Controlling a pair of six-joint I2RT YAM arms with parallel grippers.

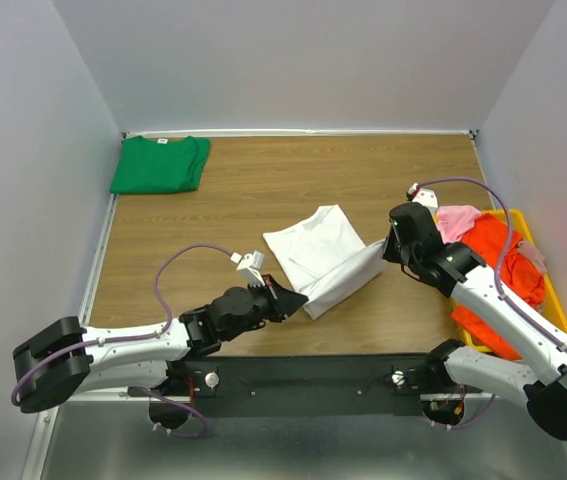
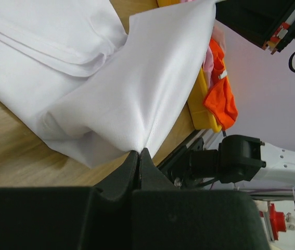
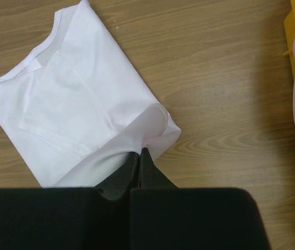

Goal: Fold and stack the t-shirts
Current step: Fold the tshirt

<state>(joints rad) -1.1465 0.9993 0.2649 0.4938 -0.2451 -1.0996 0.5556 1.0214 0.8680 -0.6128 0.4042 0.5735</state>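
Observation:
A white t-shirt (image 1: pixel 315 250) lies partly folded on the middle of the wooden table, its near hem lifted. My left gripper (image 1: pixel 285 298) is shut on the hem's near left corner (image 2: pixel 135 140). My right gripper (image 1: pixel 387 250) is shut on the hem's right corner (image 3: pixel 152 136). The cloth is stretched between them. A folded green t-shirt (image 1: pixel 160 163) with a white neck label lies at the far left corner. Pink (image 1: pixel 457 222) and orange-red (image 1: pixel 498 278) t-shirts lie heaped in the bin at right.
A yellow bin (image 1: pixel 526 228) stands at the table's right edge, holding the heaped shirts; it also shows in the left wrist view (image 2: pixel 200 104). White walls close in the table on the left, far and right sides. The black arm mounting bar (image 1: pixel 313 378) runs along the near edge.

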